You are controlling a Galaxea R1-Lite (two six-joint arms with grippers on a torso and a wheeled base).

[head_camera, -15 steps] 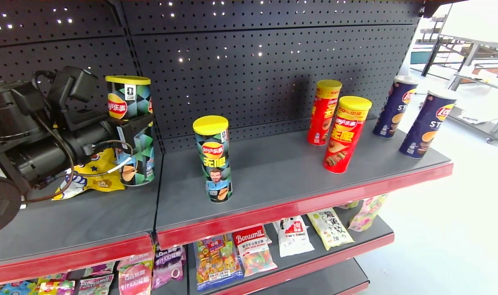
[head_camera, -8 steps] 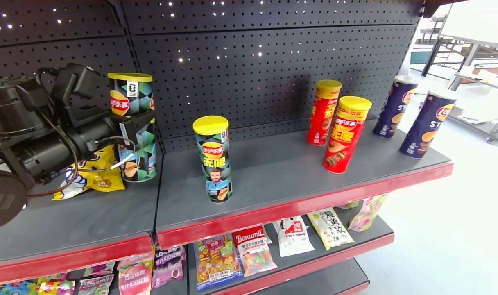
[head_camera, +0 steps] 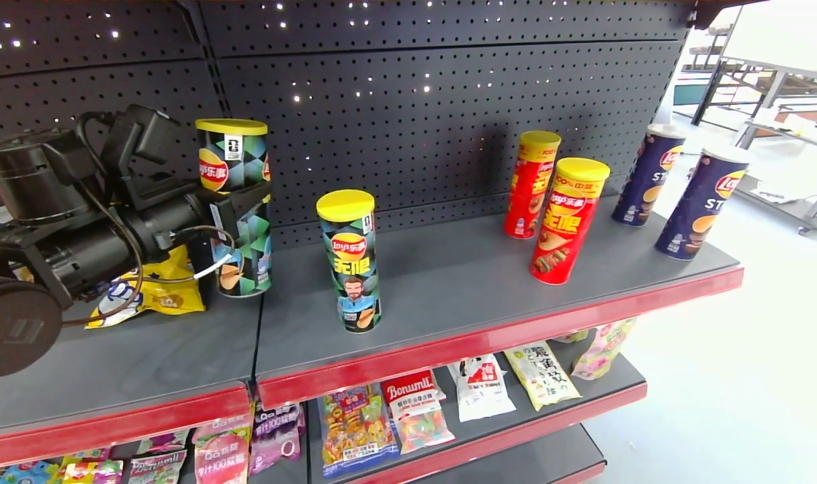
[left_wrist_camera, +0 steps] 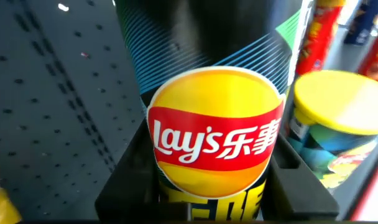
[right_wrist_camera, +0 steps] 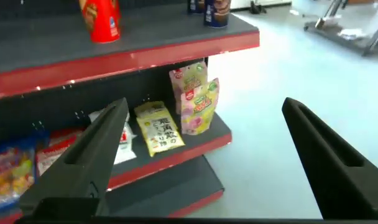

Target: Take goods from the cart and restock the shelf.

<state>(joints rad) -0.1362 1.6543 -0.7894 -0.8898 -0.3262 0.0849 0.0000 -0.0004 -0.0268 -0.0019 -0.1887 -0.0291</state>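
The left gripper clamps an upright yellow-lidded chip can at centre left of the head view, over the grey shelf; the right gripper gapes wide, empty.

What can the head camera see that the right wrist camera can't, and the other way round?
Head view alone: the left gripper shut on a green can, a second green can on the shelf, a yellow bag, the pegboard. Right wrist view alone: the right gripper, open. Both: a red can, blue cans, snack bags on the lower shelf.
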